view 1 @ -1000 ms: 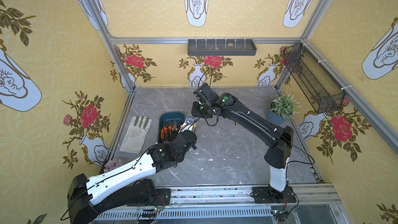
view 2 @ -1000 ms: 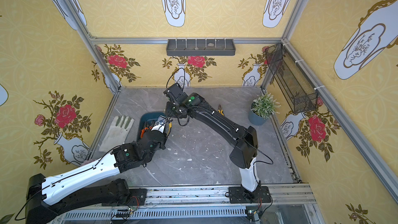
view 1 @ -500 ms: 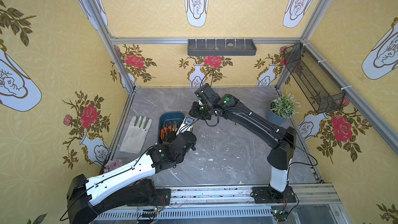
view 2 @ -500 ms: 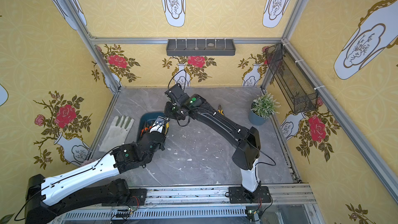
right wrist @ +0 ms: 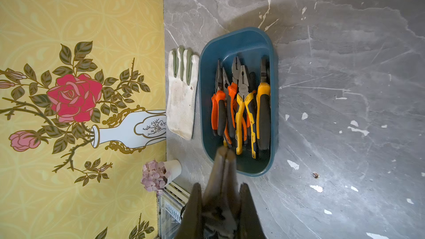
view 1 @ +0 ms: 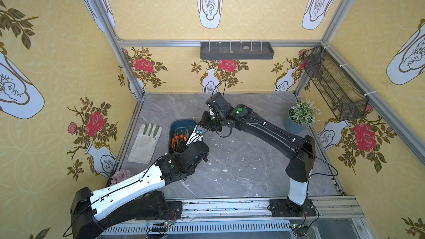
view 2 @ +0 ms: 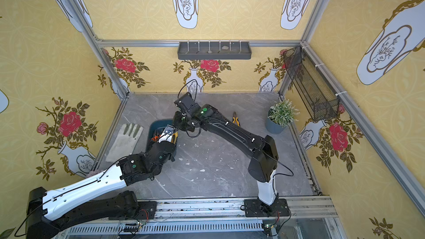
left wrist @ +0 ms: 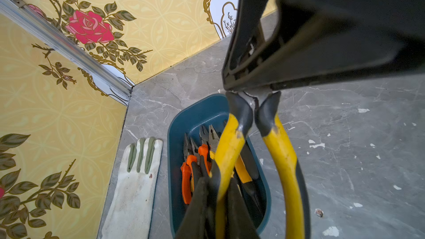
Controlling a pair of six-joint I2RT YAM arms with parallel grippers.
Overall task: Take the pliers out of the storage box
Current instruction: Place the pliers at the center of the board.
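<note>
Teal storage box [right wrist: 239,35], pliers [right wrist: 241,102] lying inside

The held pliers [left wrist: 227,152] have handles cut off by the left wrist view's edge, and their metal head sticks out past the tips of the right fingers [left wrist: 299,60]. In both top views the left arm [view 1: 184,159] covers the near end of the storage box [view 1: 181,123].

Inside the storage box [right wrist: 239,35] lie pliers [right wrist: 243,93], glove [right wrist: 181,97] alongside.
</note>
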